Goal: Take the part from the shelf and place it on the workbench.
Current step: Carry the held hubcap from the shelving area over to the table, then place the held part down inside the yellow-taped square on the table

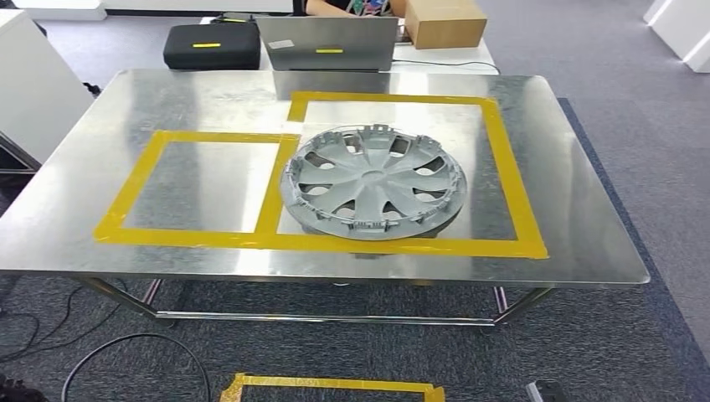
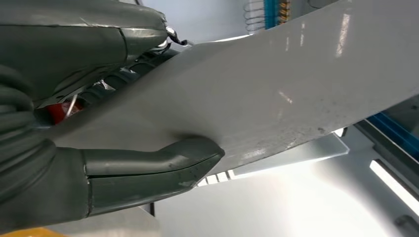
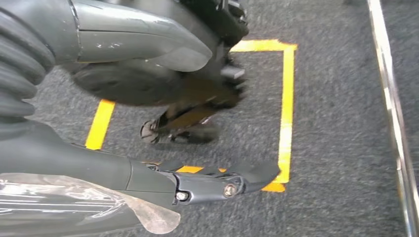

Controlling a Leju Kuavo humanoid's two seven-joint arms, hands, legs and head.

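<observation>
The left hand clamps thumb and darker fingers on a flat pale-grey sheet-like part, thumb pressed to one face, fingers behind the other; it appears to be the thing to set down. Doing that well likely means keeping the sheet level and the pinch firm until it rests inside a yellow tape rectangle on the shiny steel workbench. A silver-grey plastic spoked wheel cover already lies in the larger taped frame and could crowd the drop. The right hand hangs over grey carpet and yellow floor tape, fingers apart, holding nothing. Beyond: a black case, a laptop, a cardboard box.
</observation>
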